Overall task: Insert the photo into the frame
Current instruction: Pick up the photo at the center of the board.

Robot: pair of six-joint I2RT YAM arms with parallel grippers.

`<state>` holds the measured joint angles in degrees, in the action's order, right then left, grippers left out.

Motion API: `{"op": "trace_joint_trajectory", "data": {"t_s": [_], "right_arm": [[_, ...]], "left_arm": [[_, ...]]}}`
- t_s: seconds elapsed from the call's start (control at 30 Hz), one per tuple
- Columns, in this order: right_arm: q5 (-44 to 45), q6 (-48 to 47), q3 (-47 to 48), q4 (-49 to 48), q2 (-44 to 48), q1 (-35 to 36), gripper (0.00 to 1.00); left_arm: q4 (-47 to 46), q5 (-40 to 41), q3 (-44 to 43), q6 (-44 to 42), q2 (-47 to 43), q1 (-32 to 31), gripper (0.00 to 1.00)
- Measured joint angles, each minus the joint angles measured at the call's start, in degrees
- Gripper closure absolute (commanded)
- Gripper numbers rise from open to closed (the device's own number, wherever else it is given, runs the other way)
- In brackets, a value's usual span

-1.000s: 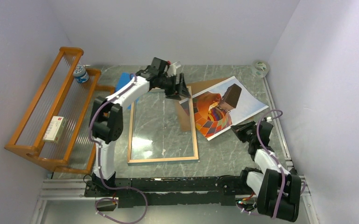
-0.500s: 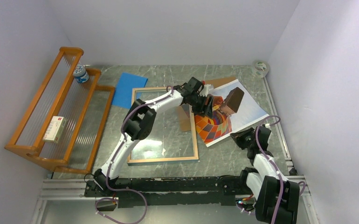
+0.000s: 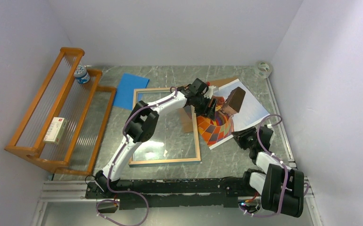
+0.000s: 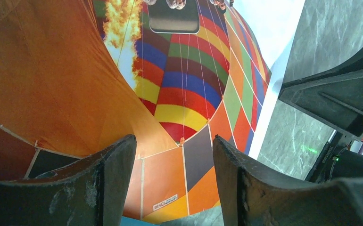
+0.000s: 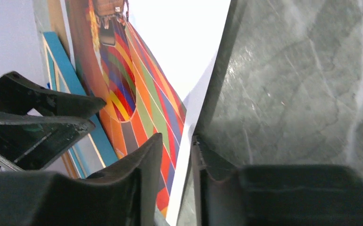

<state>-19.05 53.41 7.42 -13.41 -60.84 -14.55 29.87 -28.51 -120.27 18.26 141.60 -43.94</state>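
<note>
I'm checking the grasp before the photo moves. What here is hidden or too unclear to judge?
Right wrist view: the edge of the photo runs into the right jaws' narrow gap; whether they pinch it is hidden by the jaws themselves.
Top view: the left arm covers the photo's corner nearest the frame.
Top view: the brown board lies mostly under the photo.
Top view: print on the box on the rack is too small.

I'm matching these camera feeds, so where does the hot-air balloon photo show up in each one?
Top external: photo right of centre.
Left wrist: photo fills most of the picture.
Right wrist: photo slants across the upper centre.
Shared landmark: its printed multicoloured checks.
</note>
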Motion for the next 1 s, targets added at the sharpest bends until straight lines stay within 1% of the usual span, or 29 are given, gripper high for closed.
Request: {"op": "trace_joint_trajectory", "data": {"t_s": [0.07, 0.23, 0.57, 0.67, 0.77, 0.8, 0.9, 1.0], "right_arm": [[-0.57, 0.26, 0.0, -2.45, -1.03, 0.0, 0.58], [-1.09, 1.09, -0.04, -6.95, -3.5, 0.02, 0.53], [-4.52, 1.01, -0.31, -13.97, -8.5, 0.0, 0.61], [-6.69, 1.09, -0.44, -14.82, -9.03, 0.0, 0.68], [-8.24, 1.09, -0.04, -15.39, -9.68, 0.0, 0.82], [-8.61, 1.07, 0.39, -15.28, -10.14, 0.0, 0.88], [-9.05, 0.76, 2.4, -14.32, -11.23, 0.0, 0.99], [-9.07, 0.07, 4.37, -12.46, -11.02, 0.0, 1.0]], "left_arm": [[0.17, 0.28, -0.09, -0.24, 0.0, -0.07, 0.33], [0.28, 0.37, -0.11, -0.55, 0.0, -0.09, 0.34], [0.44, 0.35, -0.11, -0.9, 0.0, -0.09, 0.35], [0.48, 0.31, -0.11, -1.01, 0.0, -0.09, 0.35], [0.68, -0.04, -0.11, -1.03, 0.0, -0.09, 0.35], [0.76, -0.2, -0.11, -1.01, 0.0, -0.09, 0.35], [1.07, -0.94, -0.11, -0.98, 0.0, -0.09, 0.3], [1.31, -4.04, -0.11, -0.74, 0.0, 0.11, 0.25]]}}
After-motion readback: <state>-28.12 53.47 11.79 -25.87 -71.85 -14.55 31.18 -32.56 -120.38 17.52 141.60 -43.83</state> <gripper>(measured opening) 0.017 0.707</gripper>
